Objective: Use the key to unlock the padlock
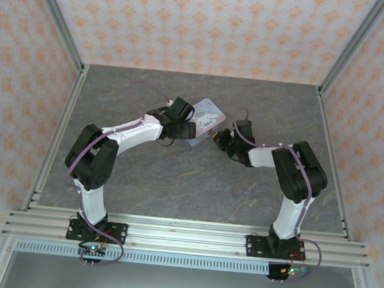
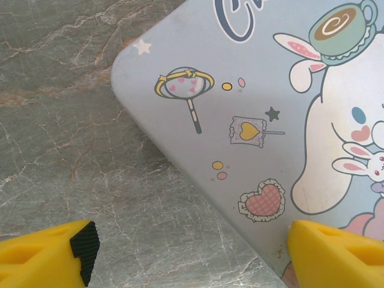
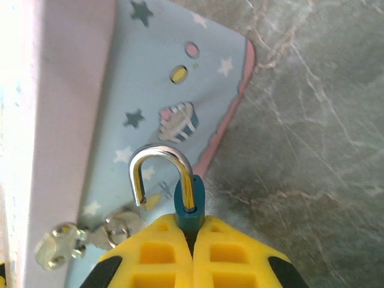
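The right gripper point(image 3: 193, 231) is pressed shut on the teal padlock point(image 3: 189, 204) at the bottom centre of the right wrist view. Its silver shackle point(image 3: 157, 157) arches upward with one end free of the body. A silvery clasp sits at lower left, on the pale-blue tin box point(image 3: 174, 78). The left gripper point(image 2: 189, 240) stands wide open, and a corner of the tin lies between its yellow fingers point(image 2: 42, 255) above the grey marbled table point(image 2: 60, 120).

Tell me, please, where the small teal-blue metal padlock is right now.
Right wrist view: the teal-blue metal padlock sits pinched in the right gripper, beside the pale-blue cartoon-printed tin box.
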Available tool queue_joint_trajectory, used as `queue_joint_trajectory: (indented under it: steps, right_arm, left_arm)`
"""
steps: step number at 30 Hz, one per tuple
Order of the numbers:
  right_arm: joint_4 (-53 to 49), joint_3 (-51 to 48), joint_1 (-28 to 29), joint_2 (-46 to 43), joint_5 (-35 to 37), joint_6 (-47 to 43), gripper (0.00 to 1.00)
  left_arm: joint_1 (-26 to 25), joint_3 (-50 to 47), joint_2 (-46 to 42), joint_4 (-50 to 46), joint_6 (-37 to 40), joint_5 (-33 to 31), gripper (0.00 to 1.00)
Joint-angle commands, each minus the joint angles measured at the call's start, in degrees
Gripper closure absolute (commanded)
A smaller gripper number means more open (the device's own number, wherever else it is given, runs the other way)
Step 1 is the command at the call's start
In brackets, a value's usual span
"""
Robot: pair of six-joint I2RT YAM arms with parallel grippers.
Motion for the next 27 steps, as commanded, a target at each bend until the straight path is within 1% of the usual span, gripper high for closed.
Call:
queue_joint_trajectory:
  steps: [1, 12, 17, 19, 22, 25, 27]
  right_arm:
    - [0.6, -3.7, 0.0, -4.5, -0.7, -0.4, 1.0]
    - [0.7, -16.8, 0.0, -13.4, -0.3, 2.8, 1.0]
    - [-5.4, -20.3, 0.0, -20.1, 1.8, 3.4, 1.0]
    - [-8.0, -21.1, 0.0, -22.4, 2.5, 3.3, 0.95]
    - [-11.3, -22.3, -0.1, -25.4, 3.2, 3.3, 0.77]
    - [-14.8, -23.3, -0.1, -28.9, 4.0, 3.3, 0.63]
    - [-17.2, -23.8, -0.1, -31.7, 4.4, 3.3, 0.59]
  left_arm:
    - [-0.5, -0.9, 1.4, -6.5, 1.4, 0.6, 0.17]
    - [-0.4, 1.2, -3.8, -8.0, 1.2, 2.1, 0.15]
    - [-0.4, 0.9, -7.9, -8.8, 0.9, 2.1, 0.14]
    - [-0.2, 0.8, -9.2, -9.1, 0.8, 2.2, 0.14]
    - [0.1, 0.3, -11.5, -9.4, 0.7, 2.4, 0.13]
    - [0.7, -0.4, -13.9, -9.5, 0.2, 2.7, 0.12]
    - [1.3, -1.0, -15.8, -9.7, 0.0, 2.8, 0.12]
